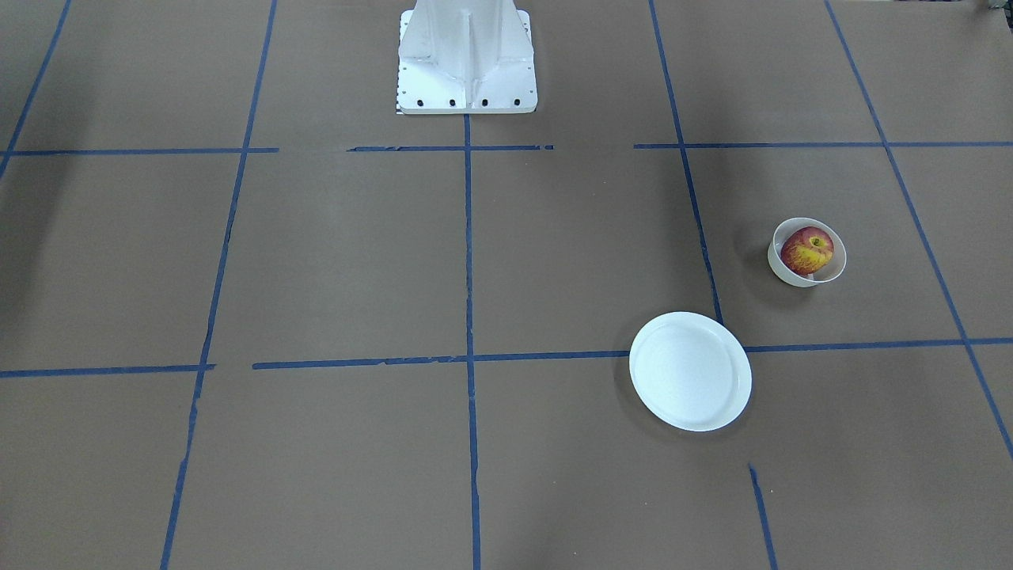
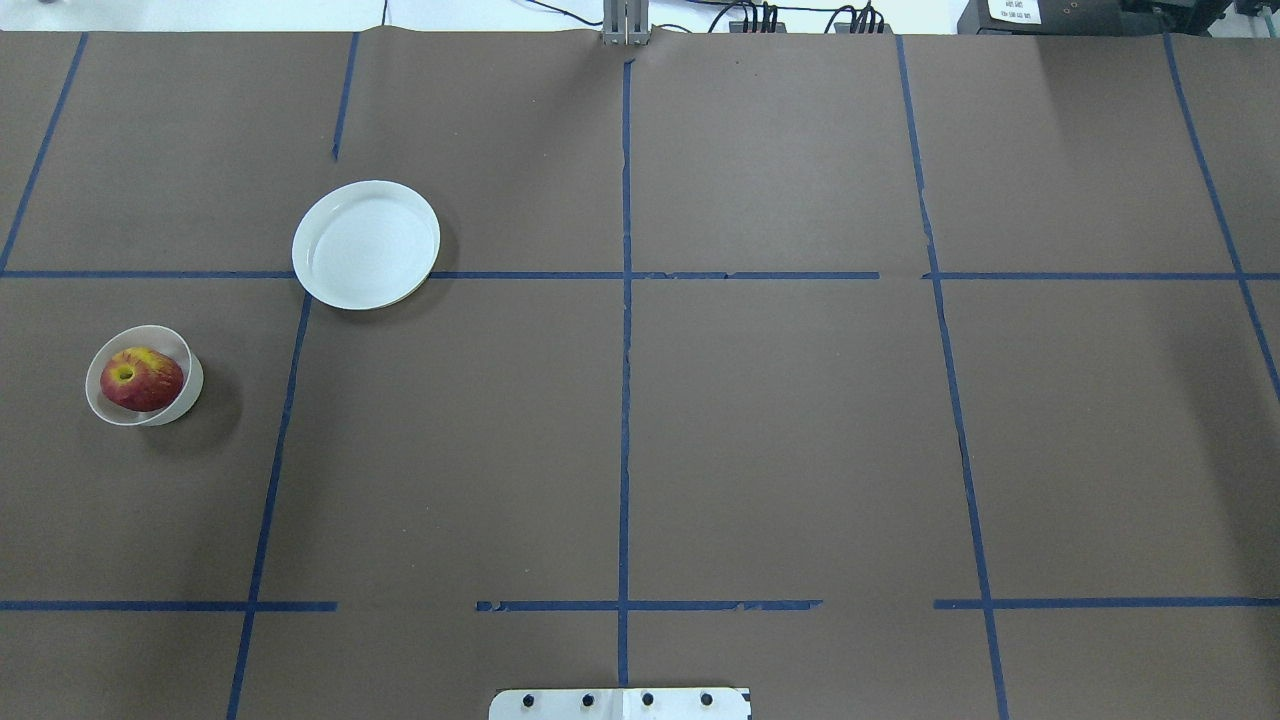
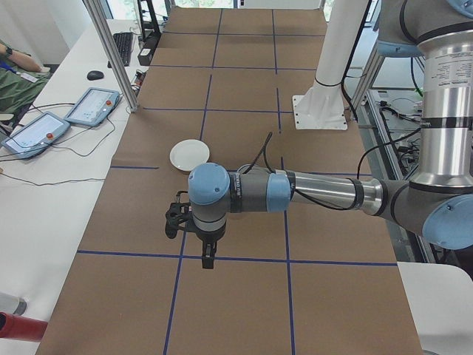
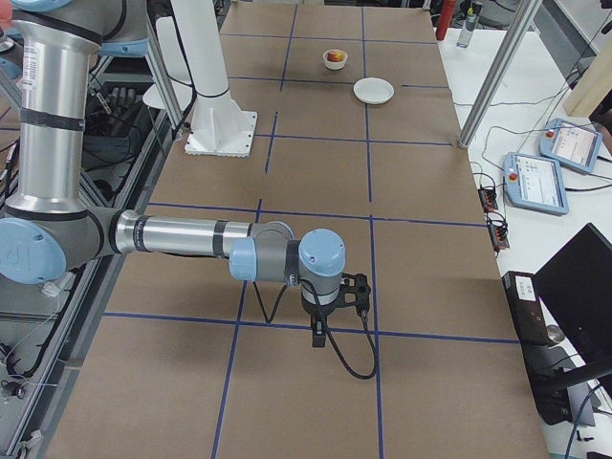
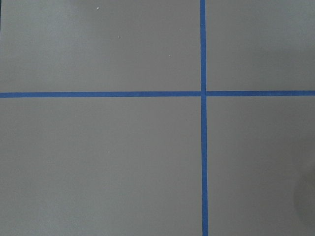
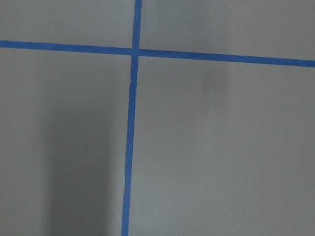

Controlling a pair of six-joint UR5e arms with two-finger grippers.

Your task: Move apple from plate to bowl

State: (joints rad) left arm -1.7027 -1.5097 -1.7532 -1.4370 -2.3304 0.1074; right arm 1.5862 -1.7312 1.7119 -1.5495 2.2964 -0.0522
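Observation:
The red and yellow apple (image 1: pixel 807 250) lies inside the small cream bowl (image 1: pixel 801 276), on the robot's left side of the table; both show in the overhead view, apple (image 2: pixel 141 379) and bowl (image 2: pixel 192 385). The white plate (image 1: pixel 690 370) stands bare a little further forward and nearer the middle, also in the overhead view (image 2: pixel 366 244). My left gripper (image 3: pixel 209 256) shows only in the exterior left view, pointing down above the table; I cannot tell whether it is open or shut. My right gripper (image 4: pixel 318 335) shows only in the exterior right view, and I cannot tell its state either.
The white robot pedestal (image 1: pixel 467 55) stands at the table's robot edge. Blue tape lines grid the brown table cover. Teach pendants (image 3: pixel 92 107) lie on the white side table, beside a metal frame post (image 3: pixel 111 52). Both wrist views show only bare cover and tape.

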